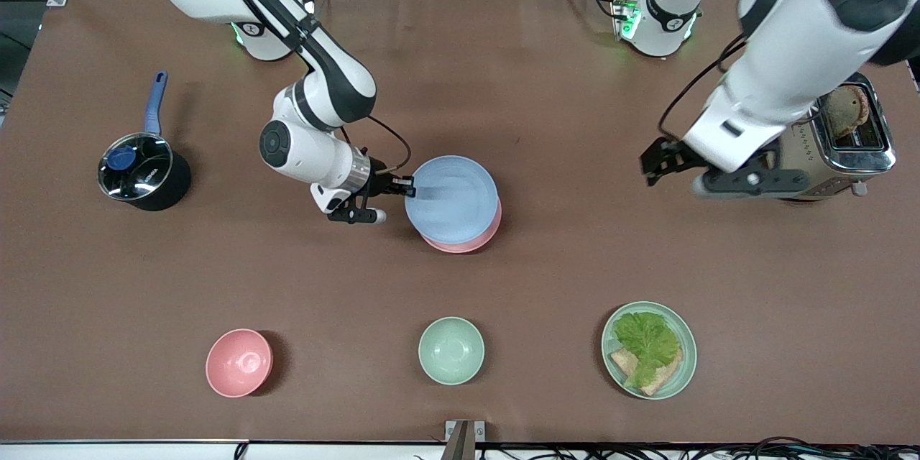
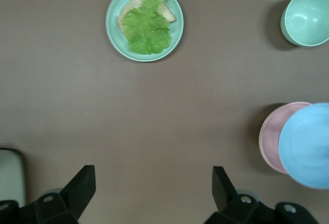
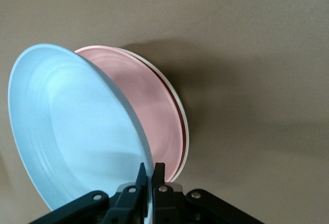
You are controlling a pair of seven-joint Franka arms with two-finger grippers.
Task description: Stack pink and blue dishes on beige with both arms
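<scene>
Front view: The right claw point(image 1: 407, 187) is seen closed on the rim of the blue plate point(image 1: 451, 198), at the edge toward the right arm's end of the tabletop point(image 1: 503, 86). The blue plate is held over the pink plate point(image 1: 468, 240), offset from it so that a pink crescent shows on the side nearer the camera. The beige plate is not visible here. The left claw point(image 1: 655, 162) hangs over bare tabletop beside the toaster point(image 1: 848, 140), and that arm is moving.

Left wrist view: The left claw point(image 2: 154, 183) is spread wide and holds nothing. The blue plate point(image 2: 307, 144) and pink plate point(image 2: 272, 136) are well apart from it.

Right wrist view: The fingers point(image 3: 157, 178) are pinched on the blue plate's point(image 3: 77, 131) rim. The plate is tilted, its gripped edge raised off the pink plate point(image 3: 154, 111). A thin cream rim of the beige plate point(image 3: 184, 126) shows beneath the pink. The blue plate lies slightly off-centre over the stack; it is being released without centring first.
</scene>
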